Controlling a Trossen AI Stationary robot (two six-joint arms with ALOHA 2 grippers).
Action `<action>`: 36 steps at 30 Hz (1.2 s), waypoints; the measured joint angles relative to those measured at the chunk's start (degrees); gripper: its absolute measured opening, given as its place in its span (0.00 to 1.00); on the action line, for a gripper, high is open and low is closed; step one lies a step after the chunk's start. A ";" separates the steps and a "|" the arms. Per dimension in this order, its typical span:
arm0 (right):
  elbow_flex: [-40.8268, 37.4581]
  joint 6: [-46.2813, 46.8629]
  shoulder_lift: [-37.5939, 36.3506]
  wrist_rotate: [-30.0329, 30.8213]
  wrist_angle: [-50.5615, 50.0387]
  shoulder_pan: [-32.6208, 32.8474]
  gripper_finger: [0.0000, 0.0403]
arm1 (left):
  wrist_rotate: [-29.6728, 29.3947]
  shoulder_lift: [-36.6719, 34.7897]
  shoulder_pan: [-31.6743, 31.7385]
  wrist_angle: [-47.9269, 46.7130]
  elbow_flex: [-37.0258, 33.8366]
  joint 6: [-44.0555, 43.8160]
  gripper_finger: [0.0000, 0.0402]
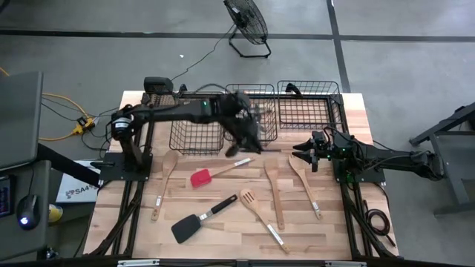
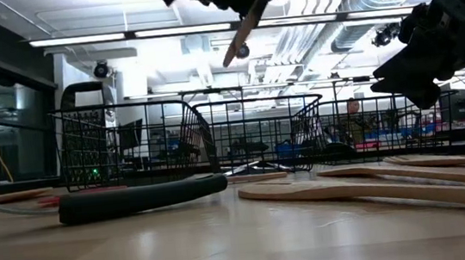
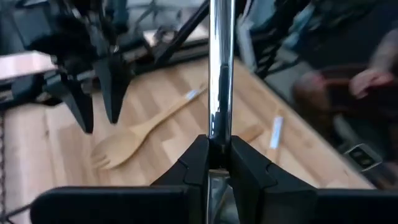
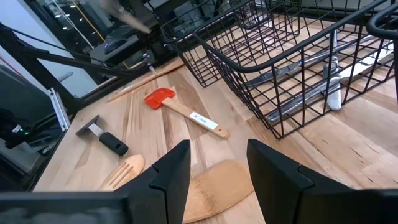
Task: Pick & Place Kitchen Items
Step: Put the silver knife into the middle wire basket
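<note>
My left gripper (image 1: 249,132) hangs high over the middle black wire basket (image 1: 252,111), shut on a silver metal utensil (image 3: 220,68). In the low view the utensil (image 2: 244,29) slants down out of the gripper, far above the table. My right gripper (image 1: 306,153) waits open at the table's right, above the head of a wooden spork (image 4: 214,186). On the tabletop lie a wooden spoon (image 1: 165,182), a red-headed spatula (image 1: 211,174), a black turner (image 1: 200,220), a slotted wooden turner (image 1: 256,211) and a wooden spatula (image 1: 274,189). My left gripper pinches the utensil's shiny shaft (image 3: 219,127) between its two fingers. The shaft runs on straight ahead, in line with the fingers. The utensil is lifted clear and slants downward from the gripper. Which end of it sits in the fingers is hidden by the gripper.
Three black wire baskets stand in a row along the far edge, left (image 1: 197,130) and right (image 1: 308,104) of the middle one. Silver cutlery (image 4: 329,74) lies in the one that the right wrist view shows. A person's hand (image 3: 373,74) shows beyond the table.
</note>
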 joint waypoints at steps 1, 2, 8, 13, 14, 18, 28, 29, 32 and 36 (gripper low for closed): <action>0.02 -0.01 0.00 -0.02 0.00 0.00 0.37 | 2.59 0.00 1.32 0.23 0.00 -0.02 0.09; 0.00 -0.01 0.00 -0.02 0.00 0.00 0.37 | 4.60 0.00 2.58 0.75 0.00 -0.02 0.09; 0.01 0.01 0.00 0.00 0.00 0.01 0.37 | 8.90 0.02 8.50 3.85 0.00 -0.06 0.09; 0.01 -0.01 0.00 0.00 0.00 0.01 0.37 | 9.49 0.02 12.18 8.23 0.00 -2.85 0.09; 0.00 -0.01 0.00 0.00 0.00 0.00 0.37 | 9.49 0.02 12.76 8.91 0.00 -2.97 0.09; 0.02 0.00 0.00 0.00 0.00 0.01 0.37 | 5.92 0.02 14.01 10.87 0.00 -4.37 0.09; 0.00 -0.01 0.00 0.00 0.00 0.01 0.37 | -16.96 0.06 13.70 12.13 0.00 -6.29 0.09; 0.00 0.01 0.00 0.00 0.00 0.00 0.37 | -19.97 0.09 13.70 12.07 0.00 -6.42 0.09; 0.02 0.01 0.00 0.00 0.00 0.02 0.37 | -27.51 0.09 13.70 11.43 0.00 -6.48 0.09; 0.00 -0.01 0.00 0.00 0.00 0.00 0.37 | -35.88 0.10 13.81 10.44 0.00 -6.00 0.09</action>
